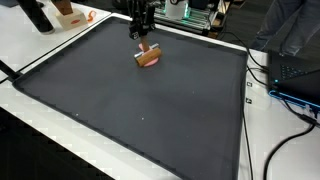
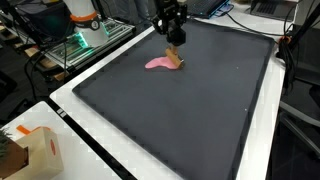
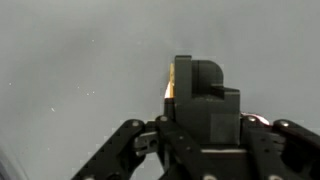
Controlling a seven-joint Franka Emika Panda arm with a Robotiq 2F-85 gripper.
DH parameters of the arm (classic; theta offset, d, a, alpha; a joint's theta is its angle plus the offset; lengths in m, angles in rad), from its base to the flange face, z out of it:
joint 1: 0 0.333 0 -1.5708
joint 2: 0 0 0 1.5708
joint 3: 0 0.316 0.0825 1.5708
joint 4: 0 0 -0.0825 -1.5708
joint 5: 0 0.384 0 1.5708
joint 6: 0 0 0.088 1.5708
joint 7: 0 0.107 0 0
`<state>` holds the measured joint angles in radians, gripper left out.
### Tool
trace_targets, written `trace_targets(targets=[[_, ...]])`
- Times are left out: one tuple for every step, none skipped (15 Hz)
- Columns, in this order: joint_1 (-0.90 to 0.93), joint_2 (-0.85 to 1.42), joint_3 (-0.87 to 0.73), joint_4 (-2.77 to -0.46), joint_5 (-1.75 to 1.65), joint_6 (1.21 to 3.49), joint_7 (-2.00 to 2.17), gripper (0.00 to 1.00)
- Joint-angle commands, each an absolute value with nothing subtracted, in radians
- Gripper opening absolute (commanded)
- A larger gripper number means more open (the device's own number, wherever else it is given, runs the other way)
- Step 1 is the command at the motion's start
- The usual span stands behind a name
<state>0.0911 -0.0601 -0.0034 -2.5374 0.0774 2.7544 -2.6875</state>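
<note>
My gripper (image 1: 143, 38) hangs low over the far part of the black mat (image 1: 150, 110), its fingers half open. Under the tips an orange-brown piece (image 2: 177, 58) stands tilted, its lower end on the mat (image 2: 190, 110). A flat pink piece (image 2: 157, 64) lies on the mat partly under it, touching it. In the wrist view one dark block shows in front of my gripper (image 3: 190, 64), and only an orange sliver of the piece (image 3: 167, 91) peeks out at its left edge. The rest of it is hidden.
The mat lies on a white table (image 1: 275, 150). Cables and a dark device (image 1: 295, 85) sit along one side. A cardboard box (image 2: 28, 150) stands near a corner, and electronics with green light (image 2: 85, 38) sit beyond the mat's far edge.
</note>
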Motion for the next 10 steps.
trace_targets(targets=[[0.108,-0.020,0.019,-2.539,0.130,2.779,-2.689,0.24],[0.108,-0.019,0.020,-2.538,0.133,2.780,-2.691,0.24],[0.110,-0.018,0.022,-2.537,0.141,2.783,-2.696,0.24],[0.110,-0.017,0.024,-2.536,0.143,2.782,-2.697,0.24],[0.111,-0.017,0.025,-2.534,0.150,2.781,-2.699,0.24],[0.112,-0.018,0.027,-2.532,0.160,2.780,-2.703,0.24],[0.111,-0.019,0.029,-2.531,0.160,2.781,-2.699,0.24],[0.113,-0.024,0.031,-2.527,0.177,2.780,-2.707,0.24],[0.116,-0.028,0.034,-2.525,0.192,2.777,-2.713,0.24],[0.118,-0.034,0.039,-2.521,0.194,2.774,-2.706,0.24]])
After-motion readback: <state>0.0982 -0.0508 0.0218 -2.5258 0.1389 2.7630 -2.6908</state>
